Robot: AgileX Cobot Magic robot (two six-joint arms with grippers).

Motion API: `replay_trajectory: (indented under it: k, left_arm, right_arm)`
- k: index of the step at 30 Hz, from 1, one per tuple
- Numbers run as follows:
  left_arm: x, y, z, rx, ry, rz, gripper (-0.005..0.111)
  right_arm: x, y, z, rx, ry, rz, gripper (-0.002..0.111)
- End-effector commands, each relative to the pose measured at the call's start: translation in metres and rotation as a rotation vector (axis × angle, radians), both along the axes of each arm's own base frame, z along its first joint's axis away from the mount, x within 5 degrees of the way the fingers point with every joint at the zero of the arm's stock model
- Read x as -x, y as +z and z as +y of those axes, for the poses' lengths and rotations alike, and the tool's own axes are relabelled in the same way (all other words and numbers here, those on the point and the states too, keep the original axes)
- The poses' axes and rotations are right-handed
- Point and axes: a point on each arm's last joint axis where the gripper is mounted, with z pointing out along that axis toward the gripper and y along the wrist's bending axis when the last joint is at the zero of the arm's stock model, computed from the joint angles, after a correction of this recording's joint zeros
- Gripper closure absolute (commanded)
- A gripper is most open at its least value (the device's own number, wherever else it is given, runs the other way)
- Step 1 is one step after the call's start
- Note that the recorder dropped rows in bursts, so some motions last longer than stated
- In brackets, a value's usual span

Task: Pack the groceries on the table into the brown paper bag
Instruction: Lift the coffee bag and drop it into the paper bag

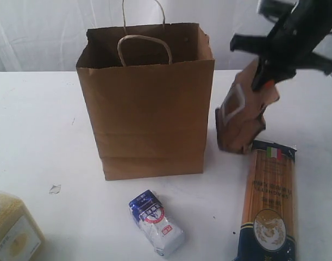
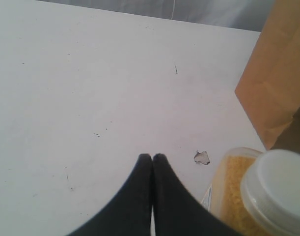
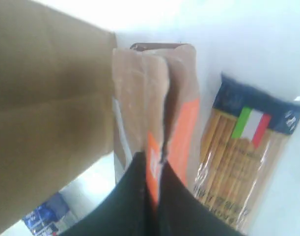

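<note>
The brown paper bag (image 1: 146, 103) stands upright and open in the middle of the table (image 1: 35, 125). To its right my right gripper (image 1: 262, 82) is shut on the top edge of the brown pouch with orange label (image 1: 243, 111), which hangs tilted, its bottom at the tabletop; the wrist view shows the pouch (image 3: 157, 98) pinched in the right gripper (image 3: 153, 160). The long spaghetti pack (image 1: 269, 204) lies flat in front of it. A blue-white pouch (image 1: 155, 222) lies before the bag. My left gripper (image 2: 152, 157) is shut and empty beside the yellow-grain container (image 2: 248, 191), also seen at the exterior view's bottom left (image 1: 13, 231).
A small white crumb (image 1: 55, 189) lies on the table left of the bag; it also shows near the left fingertips (image 2: 202, 157). A white curtain hangs behind the table.
</note>
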Motion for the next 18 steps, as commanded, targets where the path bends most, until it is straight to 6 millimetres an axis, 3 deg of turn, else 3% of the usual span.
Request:
replay_trajectory:
  k: [1,9,16,18]
  left_arm:
    - [0.000,-0.001,-0.001,0.011,-0.007,0.000,0.107]
    - [0.000,-0.001,-0.001,0.011,-0.007,0.000,0.107]
    - [0.000,-0.001,-0.001,0.011,-0.007,0.000,0.107]
    - [0.000,-0.001,-0.001,0.011,-0.007,0.000,0.107]
  right_arm:
    - [0.018,0.073,-0.013,0.069,-0.044,-0.279,0.108]
    - [0.041,0.123,-0.019,0.076,-0.056,-0.441,0.108]
    - [0.056,0.189,0.002,-0.256,0.018,-0.774,0.108]
    - [0.057,0.198,0.009,-0.351,0.070,-0.816,0.108]
